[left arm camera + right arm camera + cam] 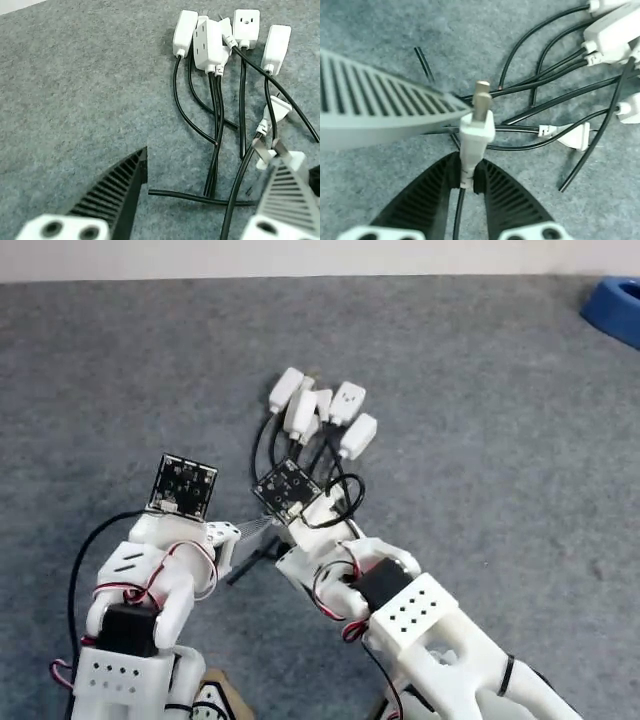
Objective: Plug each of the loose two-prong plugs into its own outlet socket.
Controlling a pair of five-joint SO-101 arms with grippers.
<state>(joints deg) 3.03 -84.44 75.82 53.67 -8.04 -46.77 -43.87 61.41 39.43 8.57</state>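
Plug (pixel 476 131) sits clamped in right gripper (pixel 466 164) over tangled black cords (pixel 545 82).

We log two white printed arms, left arm (pixel 140 585) and right arm (pixel 430 625). Both have black servos (pixel 125 625), looped red-and-white wires (pixel 185 550) and shells with rows of small dot holes. A black cable (pixel 85 550) runs by the left arm. Each wrist has a square black board (pixel 185 485). Left fingers (pixel 117 187): one black, one pale, ribbed. Right fingers (pixel 422 197): both black, ribbed, on white mounts with round holes.
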